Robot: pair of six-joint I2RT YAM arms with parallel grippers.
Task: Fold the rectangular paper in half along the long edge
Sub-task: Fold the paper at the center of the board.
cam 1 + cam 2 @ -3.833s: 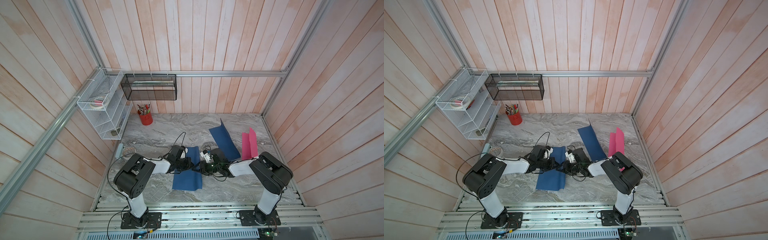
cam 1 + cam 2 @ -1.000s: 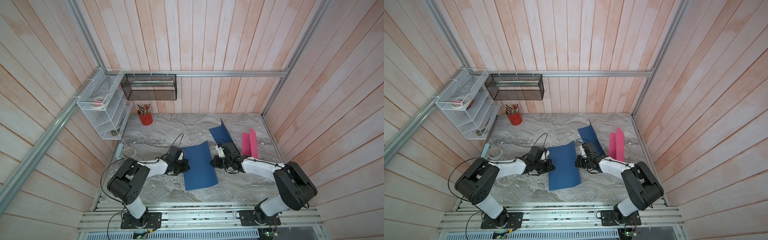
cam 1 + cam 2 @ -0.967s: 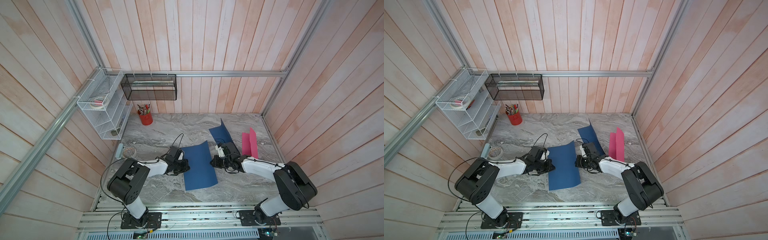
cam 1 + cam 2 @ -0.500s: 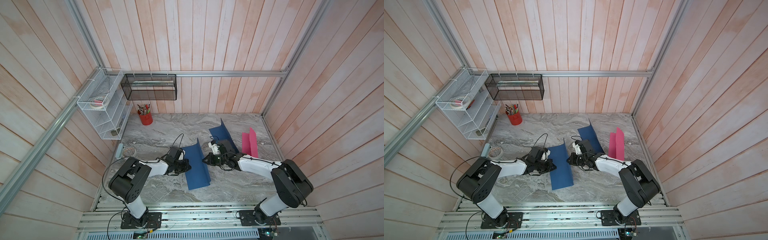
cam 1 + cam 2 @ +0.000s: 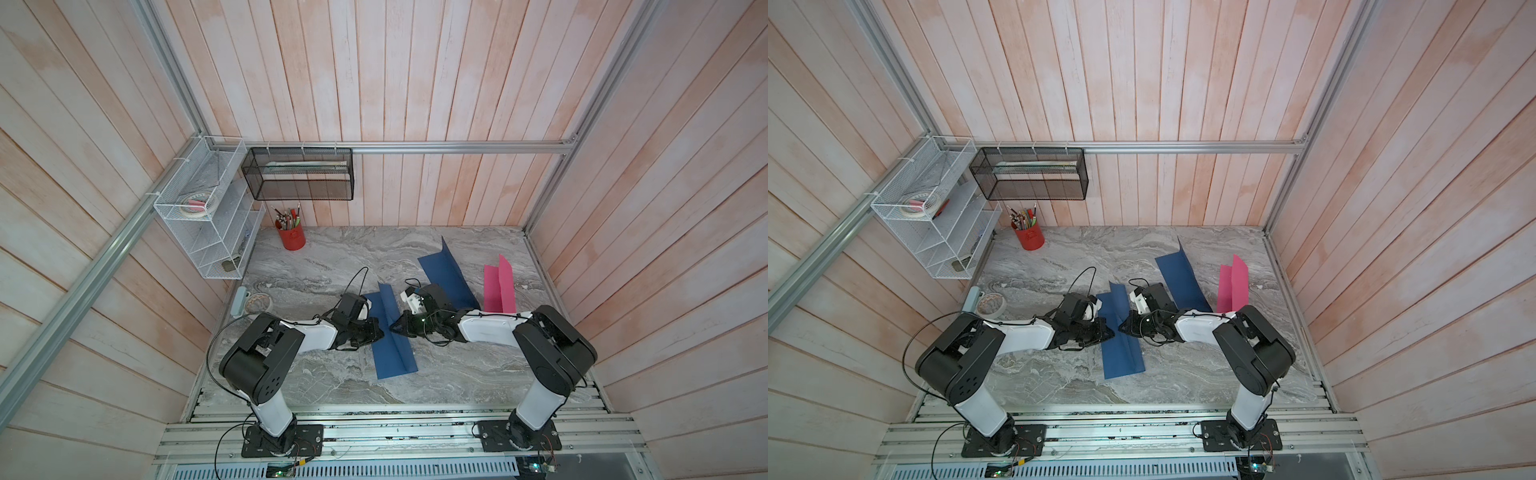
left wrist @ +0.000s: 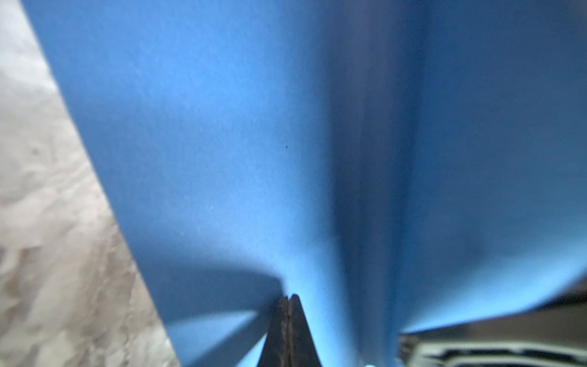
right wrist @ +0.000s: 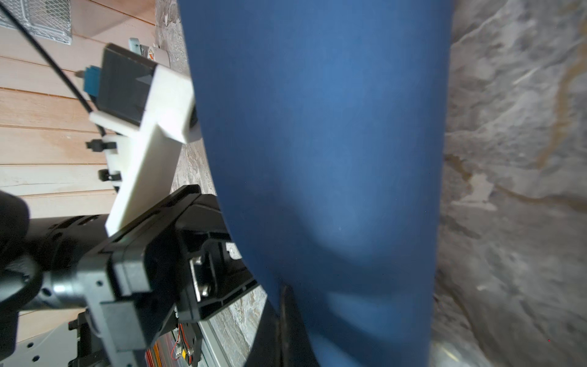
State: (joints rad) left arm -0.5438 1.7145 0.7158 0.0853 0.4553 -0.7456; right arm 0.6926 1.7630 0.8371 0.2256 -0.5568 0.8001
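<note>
The gap between the left hand (image 5: 378, 332) and the right hand (image 5: 394, 328) is blocked by the raised flap of the blue paper (image 5: 395, 357). Behind the right hand, passage is narrowed by a second blue sheet (image 5: 446, 274) and a pink sheet (image 5: 498, 286), both half upright. Free tabletop (image 5: 332, 257) is found between these and the red pencil cup (image 5: 292, 239).

Both top views are bright, evenly lit and sharp; the wall planks (image 5: 374, 83) splay outward toward the frame edges. Shadows on the marble table (image 5: 332, 257) are faint and soft. The left wrist view is badly blurred, the blue paper (image 6: 222, 143) darkening along its crease; the right wrist view is crisper.
</note>
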